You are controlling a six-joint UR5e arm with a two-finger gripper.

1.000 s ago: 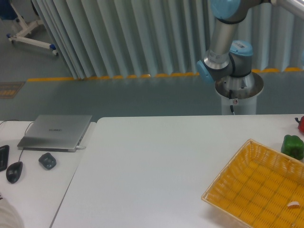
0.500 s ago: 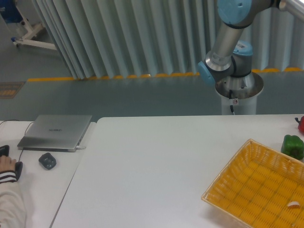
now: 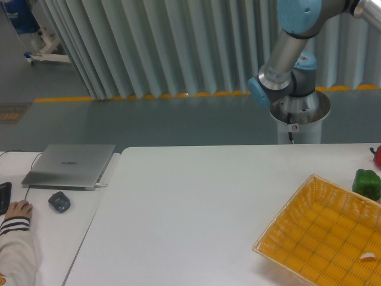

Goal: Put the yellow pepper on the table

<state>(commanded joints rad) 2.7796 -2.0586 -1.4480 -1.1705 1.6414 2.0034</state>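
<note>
pincer: out of frame, state unknown
yellow pepper: not visible, possibly held off-frame
basket: surface's right front corner
arm: beyond far edge

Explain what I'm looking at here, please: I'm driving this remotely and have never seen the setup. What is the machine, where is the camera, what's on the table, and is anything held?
This is one fixed camera looking across the wide white tabletop toward a curtained wall. The grey and blue jointed robot arm rises from a pedestal behind the table's far edge. Its upper part leaves the frame at top right, so the gripper is out of view and I cannot say whether it holds anything. On the table's right sit a yellow woven basket with a small pale object inside, and a green pepper beside the basket. A red thing shows at the right edge. No yellow pepper is visible. On the adjoining desk to the left lie a closed silver laptop and a small dark object, and a person's hand rests there.
</note>
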